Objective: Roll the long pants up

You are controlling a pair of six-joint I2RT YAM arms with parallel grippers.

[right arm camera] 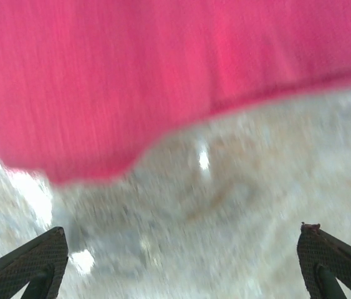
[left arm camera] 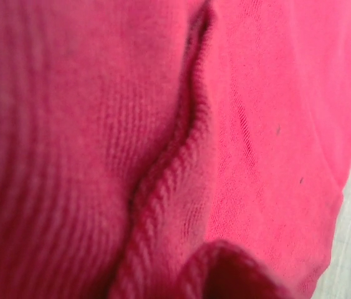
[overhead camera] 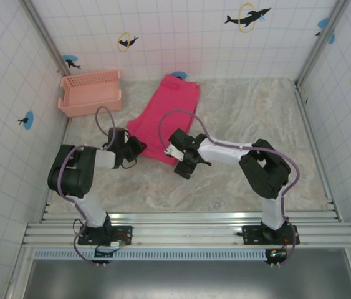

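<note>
Pants [overhead camera: 169, 115]: red-pink knit, spread flat on the marbled surface [overhead camera: 244, 118]. The narrow end lies near the middle of the far edge and the broad end reaches toward the centre, a little left of it. Pink slatted basket [overhead camera: 91, 93] in the far left corner, just apart from the cloth.

Left arm [overhead camera: 78, 171]: bent low, with the left jaws at the near left edge of the pants. In the left wrist view the cloth [left arm camera: 69, 124] is pressed close to the lens, with a ribbed hem fold running down the middle. I cannot tell how the left jaws stand, or whether they hold the cloth.

Right arm [overhead camera: 262, 165]: reaches in from the right, with the right jaws at the near right corner of the pants. In the right wrist view they are spread wide and hold nothing. The dark fingers [right arm camera: 35, 265] sit at the bottom corners with bare surface [right arm camera: 225, 205] between them. The pants' hem [right arm camera: 131, 75] lies just ahead, apart from the fingers. That view is blurred.
</note>
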